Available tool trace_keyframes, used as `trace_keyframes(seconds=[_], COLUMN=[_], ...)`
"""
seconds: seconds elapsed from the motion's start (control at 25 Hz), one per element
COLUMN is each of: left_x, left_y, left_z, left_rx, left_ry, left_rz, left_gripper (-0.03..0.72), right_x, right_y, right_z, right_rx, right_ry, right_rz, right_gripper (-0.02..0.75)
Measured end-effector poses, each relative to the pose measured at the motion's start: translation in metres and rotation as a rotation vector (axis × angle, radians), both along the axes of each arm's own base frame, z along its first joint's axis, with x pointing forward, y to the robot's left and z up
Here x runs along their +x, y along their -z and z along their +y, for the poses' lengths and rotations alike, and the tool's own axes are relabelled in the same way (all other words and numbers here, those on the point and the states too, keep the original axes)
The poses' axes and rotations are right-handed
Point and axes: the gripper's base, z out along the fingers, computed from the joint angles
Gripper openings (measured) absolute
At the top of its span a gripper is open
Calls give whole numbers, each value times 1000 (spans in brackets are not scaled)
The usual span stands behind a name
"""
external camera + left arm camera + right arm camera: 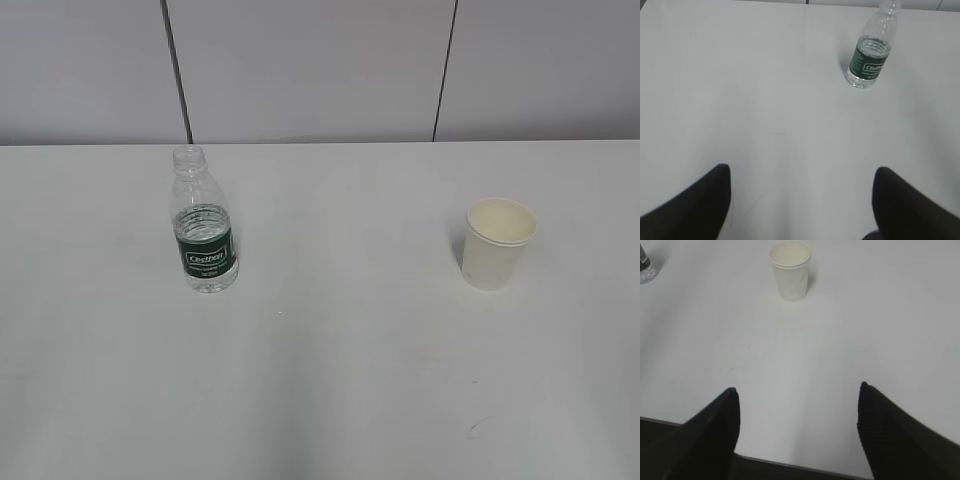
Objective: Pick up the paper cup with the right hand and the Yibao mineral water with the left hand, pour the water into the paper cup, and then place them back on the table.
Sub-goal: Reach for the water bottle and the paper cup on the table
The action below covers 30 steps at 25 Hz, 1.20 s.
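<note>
The Yibao mineral water [204, 226], a small clear capless bottle with a dark green label, stands upright on the left of the white table [340, 370]. The cream paper cup [497, 243] stands upright on the right. Neither gripper shows in the exterior view. In the left wrist view my left gripper [802, 172] is open and empty, well short of the bottle [871, 55], which is ahead and to the right. In the right wrist view my right gripper [797, 392] is open and empty above the table's near edge, with the cup [790, 270] ahead.
A grey panelled wall [320, 70] with dark seams stands behind the table's far edge. The table's front edge [790, 462] lies just under the right gripper. The bottle's base shows at the far left of the right wrist view [645, 267].
</note>
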Motion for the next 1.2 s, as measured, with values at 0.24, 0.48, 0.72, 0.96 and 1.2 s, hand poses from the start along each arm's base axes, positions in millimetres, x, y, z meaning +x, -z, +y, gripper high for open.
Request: trace_keyframes(seconds=[0.24,0.48,0.72,0.96,1.2], left_x=[0,0,15,50,84], left_y=[0,-3,-26,-47,-59], left_z=[0,1,-1,-6,-9], left_rx=[0,13,16,6,11], left_ry=[0,-10,10,30,36], left_rz=[0,-19,-187,-308,-387], left_gripper=[532,532,532,532,532], right_x=[4,10,30,68,117], right_y=[-18,-30,-36,-43,-41], right_z=[1,-1,0,5,12], right_rx=[20,10,-14,-31,-36], right_ry=[-1,12,21,11,-10], right_rz=[-174,-335,-320,-298,-293], right_gripper=[571,571,570,570,569])
